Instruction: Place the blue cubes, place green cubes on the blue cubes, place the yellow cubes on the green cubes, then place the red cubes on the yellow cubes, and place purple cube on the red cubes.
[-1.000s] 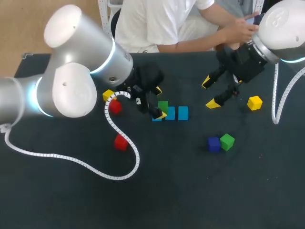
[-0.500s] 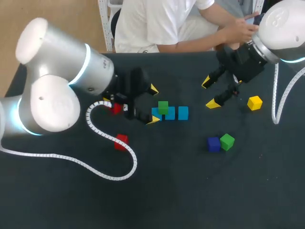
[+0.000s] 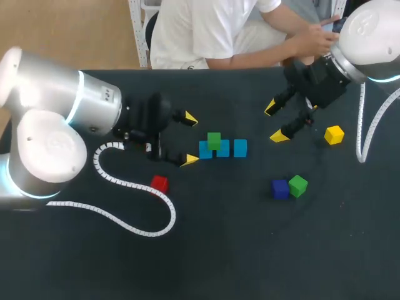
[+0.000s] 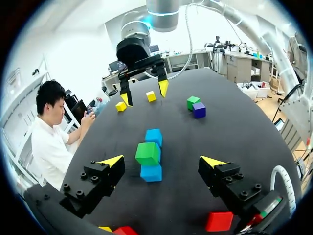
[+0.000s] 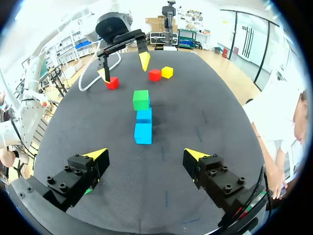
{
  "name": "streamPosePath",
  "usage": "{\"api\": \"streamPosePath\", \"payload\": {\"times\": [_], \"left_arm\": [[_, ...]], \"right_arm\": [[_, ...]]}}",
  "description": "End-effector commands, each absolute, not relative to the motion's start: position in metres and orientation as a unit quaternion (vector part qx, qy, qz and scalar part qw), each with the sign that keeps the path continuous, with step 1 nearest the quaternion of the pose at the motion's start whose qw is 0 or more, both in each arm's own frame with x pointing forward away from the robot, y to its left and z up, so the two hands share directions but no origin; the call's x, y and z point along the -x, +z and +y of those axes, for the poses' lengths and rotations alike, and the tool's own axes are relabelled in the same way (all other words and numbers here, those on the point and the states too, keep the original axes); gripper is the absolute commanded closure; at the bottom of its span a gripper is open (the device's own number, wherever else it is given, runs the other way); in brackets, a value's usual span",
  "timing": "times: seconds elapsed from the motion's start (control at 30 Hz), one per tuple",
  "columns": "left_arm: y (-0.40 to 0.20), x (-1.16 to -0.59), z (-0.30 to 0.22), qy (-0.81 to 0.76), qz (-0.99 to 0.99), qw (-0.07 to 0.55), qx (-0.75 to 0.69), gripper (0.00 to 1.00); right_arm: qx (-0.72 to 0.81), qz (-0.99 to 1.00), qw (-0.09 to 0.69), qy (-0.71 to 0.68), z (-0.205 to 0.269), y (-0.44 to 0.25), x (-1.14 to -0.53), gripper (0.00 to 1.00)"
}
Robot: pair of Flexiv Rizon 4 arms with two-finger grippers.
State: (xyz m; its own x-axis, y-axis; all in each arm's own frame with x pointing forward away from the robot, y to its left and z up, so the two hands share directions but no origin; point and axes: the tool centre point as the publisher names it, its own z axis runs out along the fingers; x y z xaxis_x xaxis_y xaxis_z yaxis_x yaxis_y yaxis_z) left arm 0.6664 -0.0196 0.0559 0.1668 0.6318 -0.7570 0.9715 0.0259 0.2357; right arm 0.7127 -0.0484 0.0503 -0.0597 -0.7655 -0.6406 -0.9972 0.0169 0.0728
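Note:
Three blue cubes (image 3: 240,148) lie in a row at mid-table, and a green cube (image 3: 214,140) rests on the two left ones. My left gripper (image 3: 190,139) stands open just left of the row, holding nothing. In the left wrist view the green cube (image 4: 147,153) sits on the blue cubes (image 4: 151,172) ahead of the open gripper (image 4: 162,161). My right gripper (image 3: 275,122) hangs open and empty at the back right. A second green cube (image 3: 298,185) touches the purple cube (image 3: 280,189). A yellow cube (image 3: 334,134) lies far right, a red cube (image 3: 159,183) front left.
The left arm's white cable (image 3: 125,206) curls over the table's left front. Behind the left gripper, the right wrist view shows another red cube (image 5: 155,74) beside a yellow cube (image 5: 167,72). A further yellow cube (image 4: 121,105) lies under my right gripper.
My left arm has drawn back to the left, away from the green cube, which stays on the blue cubes. The right arm has not moved.

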Motion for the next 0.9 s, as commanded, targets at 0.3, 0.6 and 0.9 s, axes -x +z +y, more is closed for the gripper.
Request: {"api": "streamPosePath", "payload": {"times": [0.3, 0.6, 0.9], "left_arm": [[0.057, -0.665, -0.014, -0.236, 0.601, 0.383, -0.661, 0.0], [0.057, -0.665, -0.014, -0.236, 0.601, 0.383, -0.661, 0.0], [0.057, -0.665, -0.014, -0.236, 0.601, 0.383, -0.661, 0.0]], "right_arm": [[0.649, 0.678, 0.221, 0.264, -0.049, 0.05, -0.712, 0.0], [0.692, 0.647, 0.193, 0.255, -0.059, 0.06, -0.704, 0.0], [0.734, 0.622, 0.13, 0.241, -0.089, 0.053, -0.674, 0.0]]}}
